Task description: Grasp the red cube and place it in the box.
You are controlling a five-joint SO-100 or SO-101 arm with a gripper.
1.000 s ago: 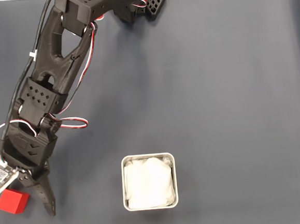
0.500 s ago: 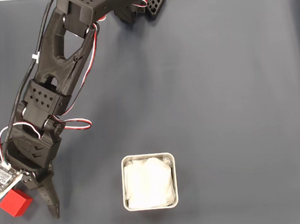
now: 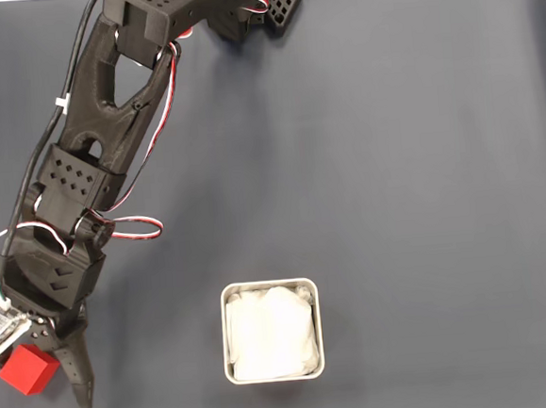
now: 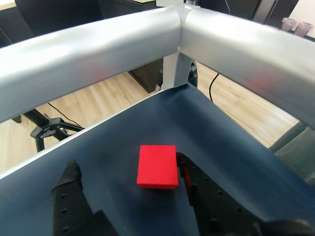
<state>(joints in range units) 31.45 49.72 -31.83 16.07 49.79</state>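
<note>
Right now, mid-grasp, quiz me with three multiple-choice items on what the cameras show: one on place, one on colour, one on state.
1. In the fixed view, where does the red cube lie relative to the box?
A. inside it
B. to its left
C. to its right

2. What colour is the box's lining?
A. white
B. red
C. black

3. How is the hand set?
A. shut, cube lifted
B. open, cube between its fingers
C. open, far from the cube

Answers: 1 B, the cube sits by the left edge. 2 A, the lining is pale and soft. 3 B, the wrist view shows a gap beside the cube.
</note>
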